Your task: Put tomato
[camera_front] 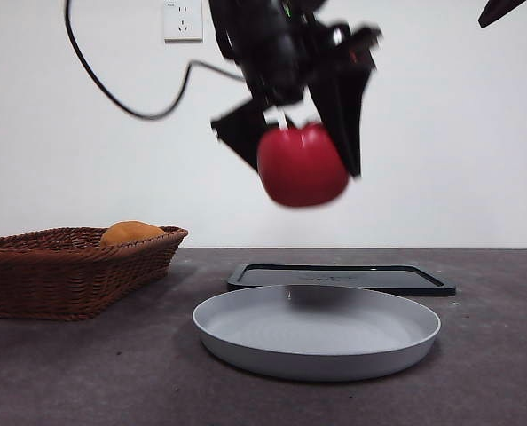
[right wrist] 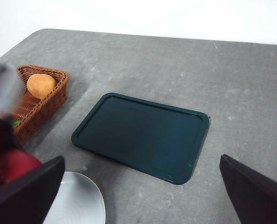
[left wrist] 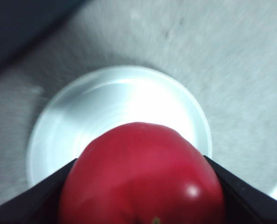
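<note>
The left gripper (camera_front: 303,142) has its two black jaws clamped on the flanks of the tomato (camera_front: 302,166), one jaw on each side, stem end toward the wrist. The grip sits on the upper half of the fruit, leaving the underside free for a clean set-down. In the left wrist view the tomato (left wrist: 141,175) fills the space between the jaws, and the grey plate (left wrist: 59,126) lies directly beyond it, so the fruit hangs in the air well above the plate, centred over it.

The front view is motion-blurred around the arm, so the tomato's exact tilt is hard to judge; it seems roughly upright. Judging by the alignment, the carry looks close to done and the next step is a descent onto the plate (camera_front: 317,351).

A dark rectangular tray (camera_front: 342,278) sits just behind the plate, flat on the grey table (camera_front: 494,355). A wicker basket (camera_front: 68,271) stands off to one side, holding an orange-yellow fruit (camera_front: 130,232).

The right gripper (right wrist: 141,196) waits high above the table, jaws spread wide and empty, looking down on the tray (right wrist: 141,135) and basket (right wrist: 40,105).
</note>
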### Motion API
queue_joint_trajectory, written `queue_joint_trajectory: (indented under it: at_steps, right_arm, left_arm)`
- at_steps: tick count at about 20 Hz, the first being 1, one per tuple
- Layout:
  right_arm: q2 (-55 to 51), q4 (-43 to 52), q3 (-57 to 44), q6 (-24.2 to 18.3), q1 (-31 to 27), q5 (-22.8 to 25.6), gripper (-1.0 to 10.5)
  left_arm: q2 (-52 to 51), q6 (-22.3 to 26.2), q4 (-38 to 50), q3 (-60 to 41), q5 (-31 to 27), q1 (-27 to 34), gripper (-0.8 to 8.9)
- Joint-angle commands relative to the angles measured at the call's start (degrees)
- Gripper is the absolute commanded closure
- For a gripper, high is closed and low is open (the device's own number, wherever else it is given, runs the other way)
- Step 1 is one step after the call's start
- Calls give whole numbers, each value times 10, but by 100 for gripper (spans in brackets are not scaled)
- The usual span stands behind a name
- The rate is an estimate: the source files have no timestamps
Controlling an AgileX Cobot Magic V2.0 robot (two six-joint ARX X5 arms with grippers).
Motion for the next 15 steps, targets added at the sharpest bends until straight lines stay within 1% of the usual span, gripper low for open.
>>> queue_joint_trajectory:
  at_steps: [1,7,13,14,15]
  right_arm:
    - [2,6,7,-6,1,0,189]
    - [2,6,7,-6,1,0,189]
    - [2,5,7,-6,1,0,189]
    - [2,5,7,-6,1,0,189]
    - [2,5,7,-6,1,0,189]
  left_arm:
    - [46,6,-3,9,-1,-15,534]
    - [123,11,-15,9,-1,-24,534]
    - [134,9,-16,9,-3,-25,530]
    - [134,9,-17,9,-3,-25,488]
    - [134,7,-19,9,-3,-25,382]
